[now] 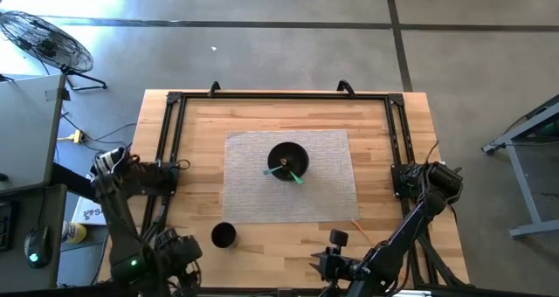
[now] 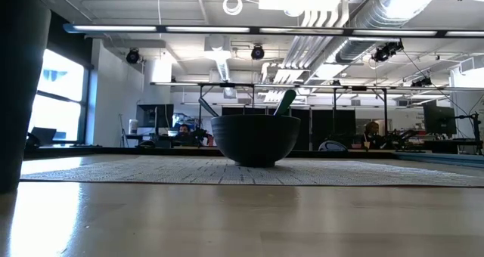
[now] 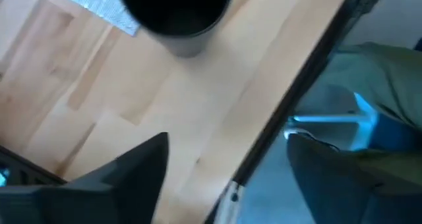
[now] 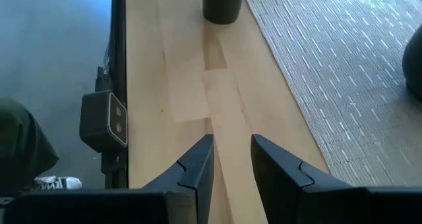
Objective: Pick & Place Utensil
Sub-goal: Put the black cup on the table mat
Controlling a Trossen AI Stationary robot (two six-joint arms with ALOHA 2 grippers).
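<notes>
A green utensil (image 1: 289,171) rests inside a black bowl (image 1: 287,160), its handle leaning on the rim and sticking out toward the right and the near edge. In the low view the handle tip (image 2: 285,102) rises above the bowl's rim at a slant. The bowl sits in the middle of a grey woven placemat (image 1: 253,196), which lies in the centre of a wooden worktop (image 1: 196,148). A small black cup (image 1: 224,235) stands upright on the bare wood just off the mat's near left corner.

Both arms are pulled back at the near edge, well apart from the bowl. The left tool (image 3: 224,178) hovers above the wood near the cup with its fingers spread wide, holding nothing. The right tool (image 4: 232,159) is well above the wood at the near right, its fingers set with only a narrow gap between them, also holding nothing.

From how things lie, the utensil seems already placed, or else waiting to be taken out; the pictures do not settle which. If it must be picked up, the risks are these. The handle is thin and tilted, so a tool coming down off-line could miss it or knock it into the bowl. A push on the rim could slide or tip the bowl. The left arm, reaching forward, could catch the cup and topple it.
</notes>
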